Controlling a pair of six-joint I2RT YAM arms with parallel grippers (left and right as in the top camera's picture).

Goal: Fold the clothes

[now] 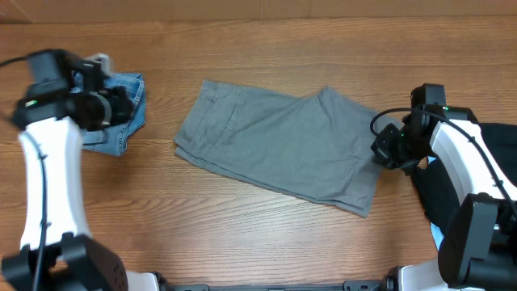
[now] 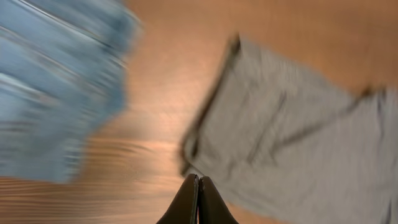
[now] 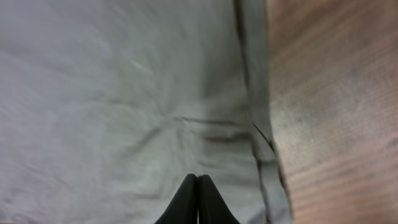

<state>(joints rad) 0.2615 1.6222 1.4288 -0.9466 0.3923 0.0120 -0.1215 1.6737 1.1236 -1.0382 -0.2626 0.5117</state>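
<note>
The grey shorts [image 1: 283, 145] lie folded flat at the table's middle, waistband to the left. My left gripper [image 1: 123, 105] hovers over a denim-blue garment [image 1: 121, 125] at the far left. Its wrist view is blurred and shows the jaws [image 2: 198, 182] shut and empty, with the denim [image 2: 56, 81] to the left and the shorts [image 2: 298, 143] to the right. My right gripper [image 1: 380, 147] is at the shorts' right edge. Its jaws [image 3: 198, 180] are shut with nothing between them, above the grey cloth [image 3: 124, 93] near a hemmed edge.
A black garment [image 1: 452, 190] lies under the right arm at the table's right edge, with a bit of light blue cloth [image 1: 437, 237] below it. Bare wooden table [image 1: 242, 234] surrounds the shorts.
</note>
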